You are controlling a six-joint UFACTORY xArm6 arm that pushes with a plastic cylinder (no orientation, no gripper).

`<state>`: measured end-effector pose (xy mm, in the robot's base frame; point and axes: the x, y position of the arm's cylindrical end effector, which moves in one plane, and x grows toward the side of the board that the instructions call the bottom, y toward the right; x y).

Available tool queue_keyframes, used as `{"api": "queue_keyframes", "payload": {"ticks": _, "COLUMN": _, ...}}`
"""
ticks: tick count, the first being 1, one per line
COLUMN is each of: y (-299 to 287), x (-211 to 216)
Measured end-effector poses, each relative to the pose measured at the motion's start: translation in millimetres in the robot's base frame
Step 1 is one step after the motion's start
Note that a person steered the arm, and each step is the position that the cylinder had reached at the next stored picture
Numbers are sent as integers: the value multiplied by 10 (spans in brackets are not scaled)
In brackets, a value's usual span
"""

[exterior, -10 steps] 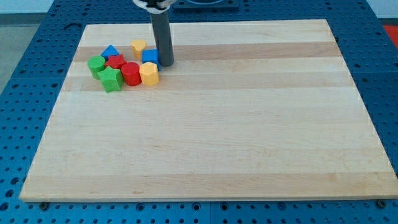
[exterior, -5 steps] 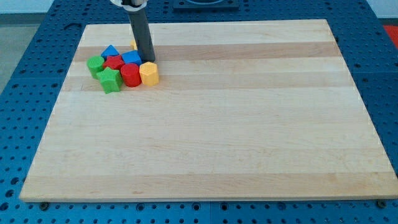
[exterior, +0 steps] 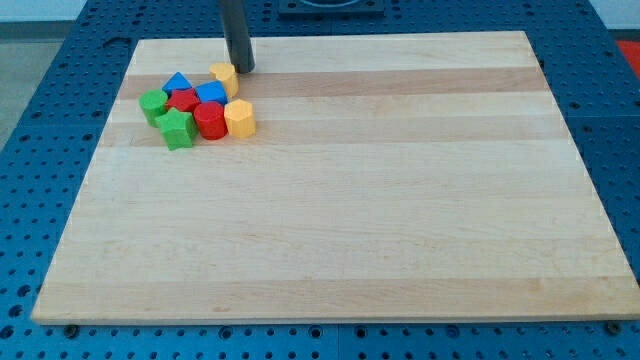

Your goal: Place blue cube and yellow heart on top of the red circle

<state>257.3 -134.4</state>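
So at this point my tip [exterior: 243, 69] sat near the view's top edge of the worktop [exterior: 400, 200], right beside the yellow heart [exterior: 223, 76], on its right side, touching or nearly so, hard to say which. No end effector to open or close here, it was just a bare rod, so nothing was gripped. The blue cube [exterior: 211, 94] was tucked just above the red circle [exterior: 210, 119] and seemed to touch it, so that half looked about done. The yellow heart sat a little further up, just above the cube, apart from the red circle. Around them were a yellow hexagon [exterior: 240, 117] right of the red circle, a green star [exterior: 178, 128] on its left, a green block [exterior: 154, 104] at the far left, a blue triangle [exterior: 178, 82] and another red block [exterior: 184, 99]. No containers anywhere. My guess on handling: these looked like small, light, stiff blocks that would slide easily on smooth wood and spin if hit off-centre, so the heart would want a push square through its middle from the top side.
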Motion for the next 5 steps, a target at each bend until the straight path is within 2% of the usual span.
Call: {"api": "queue_keyframes", "payload": {"ticks": 5, "y": -145, "x": 147}}
